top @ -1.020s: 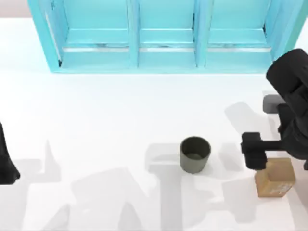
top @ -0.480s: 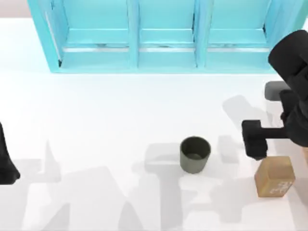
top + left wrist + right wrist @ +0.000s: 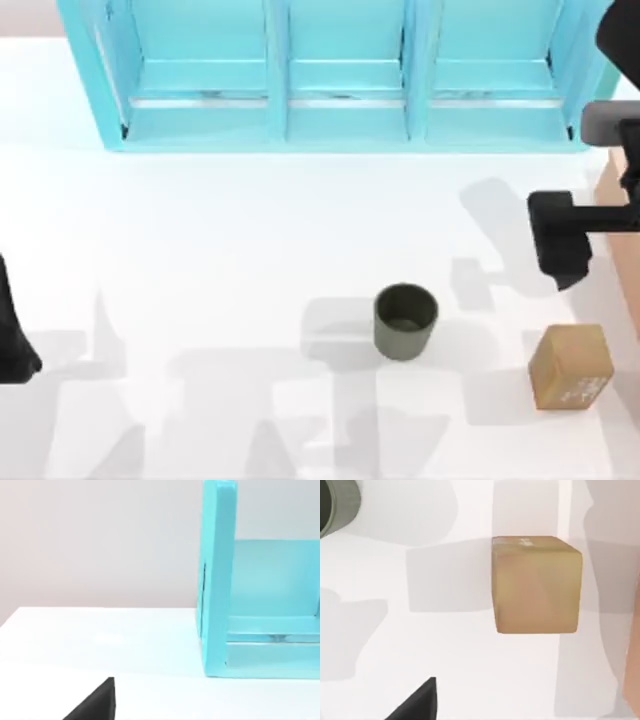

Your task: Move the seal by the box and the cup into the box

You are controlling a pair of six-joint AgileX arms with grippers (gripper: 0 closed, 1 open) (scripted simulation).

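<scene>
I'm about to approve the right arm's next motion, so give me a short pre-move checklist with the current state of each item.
1. Seal upright on the table, free of any grip: ok.
2. Cup upright, standing apart from the seal: ok.
3. Right gripper clear of the seal, sitting toward the cabinet side of it: ok.
4. Right gripper's finger opening: cannot tell.
5. Box opening free to receive things: cannot tell, just a sliver of it shows at the table's right edge.
6. Left arm parked at the left edge, out of the way: ok.
</scene>
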